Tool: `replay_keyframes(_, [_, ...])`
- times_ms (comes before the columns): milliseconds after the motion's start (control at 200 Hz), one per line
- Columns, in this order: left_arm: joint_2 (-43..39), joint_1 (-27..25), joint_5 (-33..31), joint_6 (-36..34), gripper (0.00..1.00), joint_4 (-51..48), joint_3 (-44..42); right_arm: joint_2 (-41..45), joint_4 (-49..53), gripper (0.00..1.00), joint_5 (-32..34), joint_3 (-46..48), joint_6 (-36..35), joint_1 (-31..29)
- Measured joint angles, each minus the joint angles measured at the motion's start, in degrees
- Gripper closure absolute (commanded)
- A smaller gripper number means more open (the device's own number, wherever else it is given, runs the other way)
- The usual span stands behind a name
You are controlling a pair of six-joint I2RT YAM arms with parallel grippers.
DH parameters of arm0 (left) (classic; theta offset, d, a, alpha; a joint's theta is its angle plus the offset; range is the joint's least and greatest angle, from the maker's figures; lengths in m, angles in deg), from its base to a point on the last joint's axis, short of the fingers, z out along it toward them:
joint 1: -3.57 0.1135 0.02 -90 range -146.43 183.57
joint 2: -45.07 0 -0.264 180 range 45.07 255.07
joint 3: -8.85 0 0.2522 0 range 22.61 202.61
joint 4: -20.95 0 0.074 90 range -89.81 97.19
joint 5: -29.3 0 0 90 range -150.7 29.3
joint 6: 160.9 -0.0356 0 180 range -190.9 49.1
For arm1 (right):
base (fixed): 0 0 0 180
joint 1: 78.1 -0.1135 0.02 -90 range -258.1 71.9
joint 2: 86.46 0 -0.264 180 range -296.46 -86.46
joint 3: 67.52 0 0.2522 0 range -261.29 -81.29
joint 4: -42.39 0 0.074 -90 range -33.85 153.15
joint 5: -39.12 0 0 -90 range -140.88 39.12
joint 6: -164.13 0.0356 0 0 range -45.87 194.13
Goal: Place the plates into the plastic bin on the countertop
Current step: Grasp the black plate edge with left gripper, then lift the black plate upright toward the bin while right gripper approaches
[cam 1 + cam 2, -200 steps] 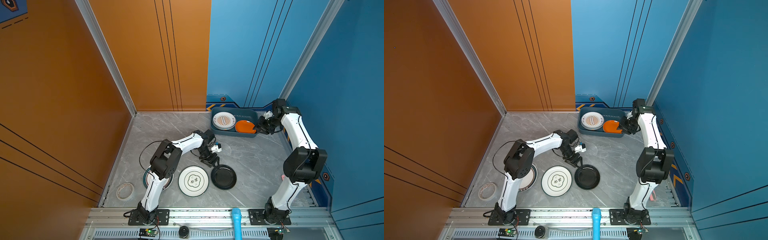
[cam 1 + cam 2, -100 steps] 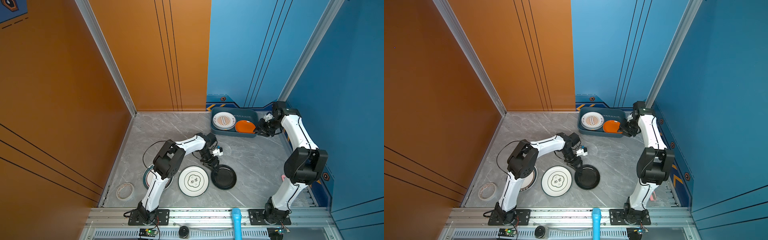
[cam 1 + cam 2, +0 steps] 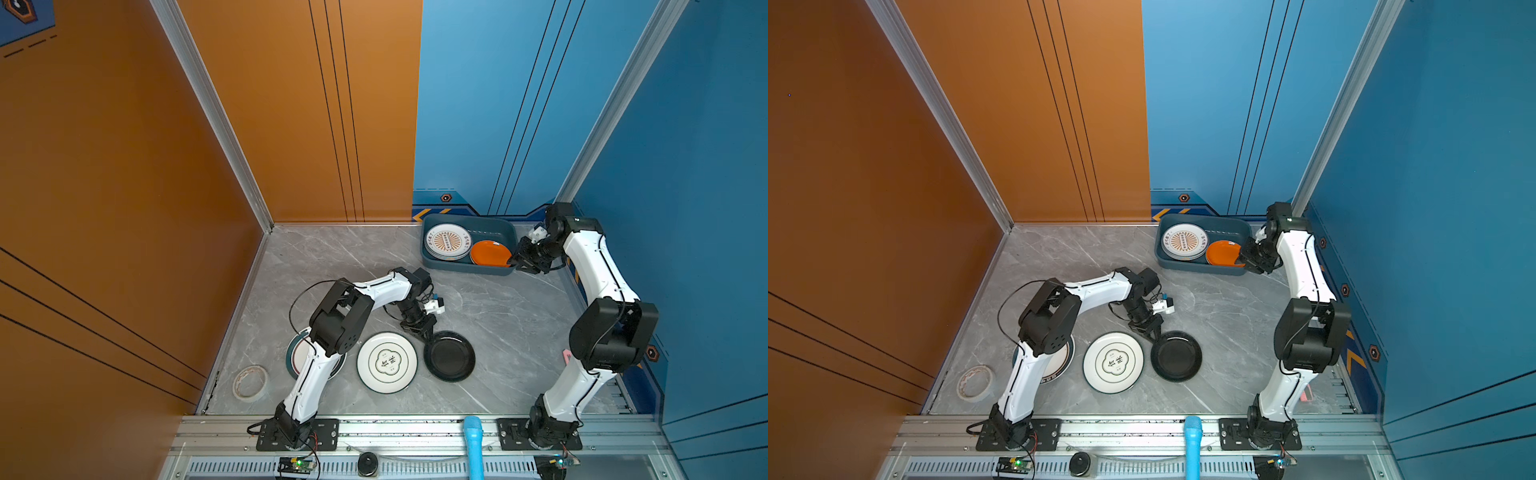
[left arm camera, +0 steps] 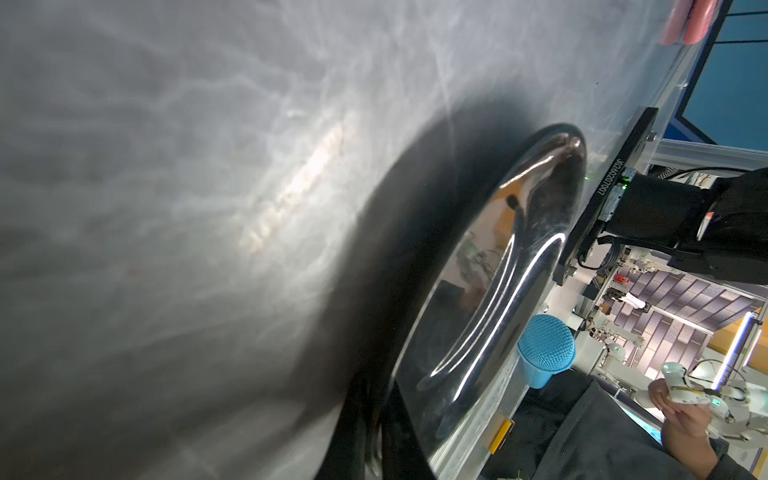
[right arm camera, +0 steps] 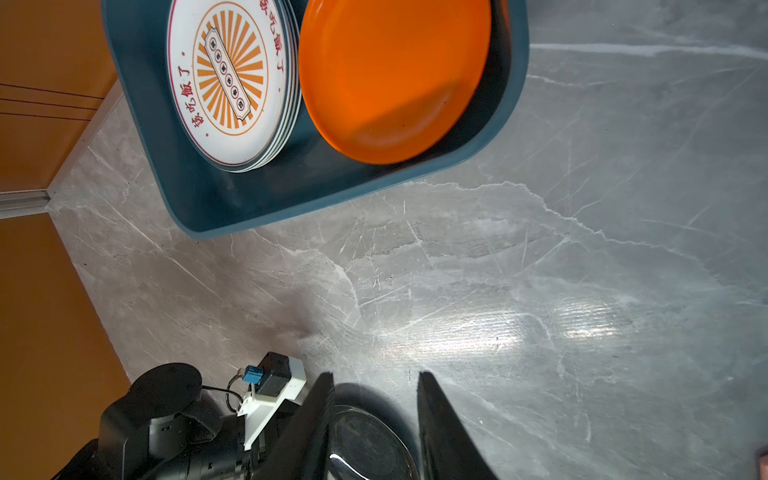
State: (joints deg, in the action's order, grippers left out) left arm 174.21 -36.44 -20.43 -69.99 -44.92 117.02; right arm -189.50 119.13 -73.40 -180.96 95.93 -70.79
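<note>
Top views: in both, the left hand (image 3: 420,332) is clamped on the far-left rim of a black plate (image 3: 449,356). The plate sits near the middle of the grey, white-veined table (image 3: 507,320), well apart from the bin (image 3: 467,269).

The bin, a dark teal plastic tub with rounded corners, stands far right against the blue wall (image 3: 478,124). Inside it lie a stack (image 3: 448,242) of white plates topped by an orange sunburst design and, to its right, a plain orange plate (image 3: 489,252). The right hand (image 3: 518,262) hovers at the bin's right end. The right wrist view shows its fingers (image 5: 436,415) apart and empty.

Left of the black plate lie a white plate (image 3: 386,362) with a green emblem and a dark-rimmed plate (image 3: 296,358) partly hidden under the left arm (image 3: 374,291). A tape roll (image 3: 250,383) sits near left.

In the left wrist view the black plate is round, shallow and mirror-glossy, with a thin upturned rim. It looks rigid and fairly light, but slick. Pinched at one edge, it will probably want to swing or slide out, so a deep bite on the rim and a slow, level carry seem wise. If ceramic, it could chip against the bin's wall or the plates inside.
</note>
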Motion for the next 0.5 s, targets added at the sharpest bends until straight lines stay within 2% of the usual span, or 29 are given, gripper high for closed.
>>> replay_keyframes(100, [0.0, 0.5, 0.5, 0.0, 0.96, 0.0, 0.0, 1.0, 0.0, 0.64, 0.0, 0.1, 0.0, 0.4])
replay_keyframes(135, [0.0, 0.8, 0.7, 0.0, 1.0, 0.0, 0.0, 1.1, 0.0, 0.64, 0.0, 0.1, 0.0, 0.5])
replay_keyframes(390, [-0.4, 5.0, 1.3, 1.1, 1.0, 0.0, 0.2, 1.2, -0.4, 0.63, -0.6, 0.2, 0.0, 1.0])
replay_keyframes(501, [-1.4, 6.9, 0.5, 2.9, 1.0, 0.0, 1.3, 1.2, -1.3, 0.6, -2.3, 0.2, 0.0, 1.0])
